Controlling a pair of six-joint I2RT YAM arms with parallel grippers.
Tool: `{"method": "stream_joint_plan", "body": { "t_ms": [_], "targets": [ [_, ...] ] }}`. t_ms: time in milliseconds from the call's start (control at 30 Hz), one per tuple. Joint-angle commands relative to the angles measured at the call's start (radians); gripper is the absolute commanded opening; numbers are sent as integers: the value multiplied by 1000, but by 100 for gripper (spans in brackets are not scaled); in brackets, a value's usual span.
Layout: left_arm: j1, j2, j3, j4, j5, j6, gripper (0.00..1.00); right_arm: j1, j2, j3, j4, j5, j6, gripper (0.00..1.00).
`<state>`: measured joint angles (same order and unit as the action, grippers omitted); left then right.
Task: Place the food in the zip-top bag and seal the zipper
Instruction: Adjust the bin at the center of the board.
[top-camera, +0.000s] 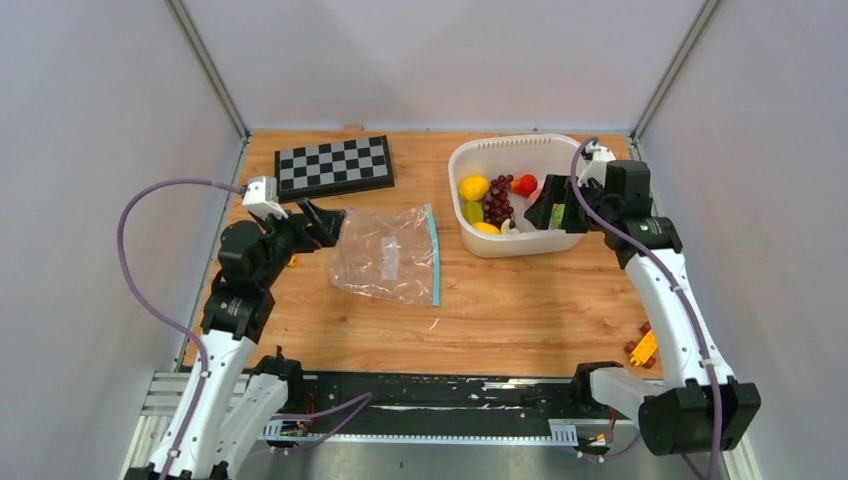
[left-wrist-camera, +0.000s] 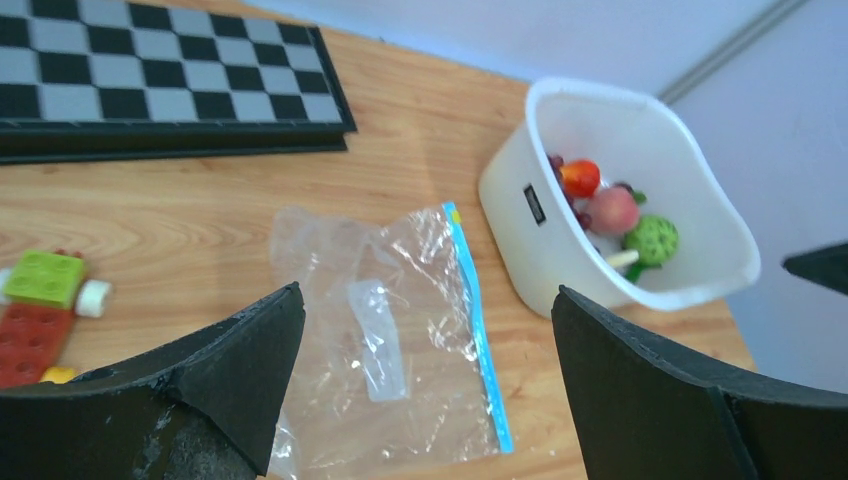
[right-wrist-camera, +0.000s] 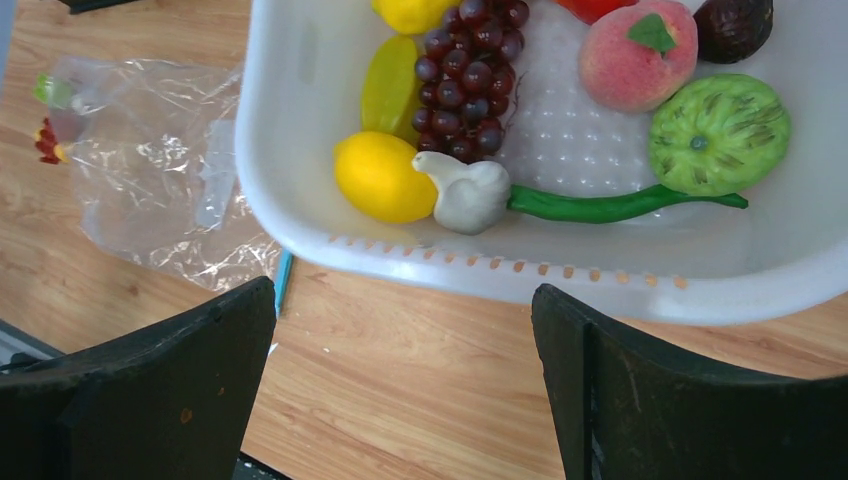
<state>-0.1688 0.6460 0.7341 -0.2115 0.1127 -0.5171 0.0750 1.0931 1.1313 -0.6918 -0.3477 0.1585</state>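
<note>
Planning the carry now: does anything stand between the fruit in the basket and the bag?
Only the white basket's own wall; the fruit must clear it. Nothing visible lies between it and the zip-top bag, whose zipper faces the basket.

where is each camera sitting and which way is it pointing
Top external: above and behind, looking down on the table; both arms show.
Left wrist: on the left arm, facing the zip-top bag and chessboard; open left gripper at the bottom.
Right wrist: looking down into the basket of food; open right gripper below.
Shared: both wrist views show bag and basket.
</note>
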Motion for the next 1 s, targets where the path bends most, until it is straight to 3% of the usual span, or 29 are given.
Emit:
{"method": "stream_joint_plan", "body": {
  "t_ms": [0, 267, 467, 733, 967],
  "targets": [
    [-4, 79, 25, 16, 204, 13, 100, 5, 94, 15, 87, 60, -56, 100],
    [-36, 104, 64, -130, 188, 144, 100, 35, 269, -21, 77, 54, -75, 100],
    [-100, 135, 79, -178, 155, 188, 100, 129, 125, -165, 13, 156, -6, 100],
    [-401, 276, 79, -187, -105, 229, 100, 158, -169, -345, 2, 124, 109, 100],
    [-680, 522, 123, -89, -420, 127, 100, 158, -274, -252, 0, 136, 166, 100]
  ]
}}
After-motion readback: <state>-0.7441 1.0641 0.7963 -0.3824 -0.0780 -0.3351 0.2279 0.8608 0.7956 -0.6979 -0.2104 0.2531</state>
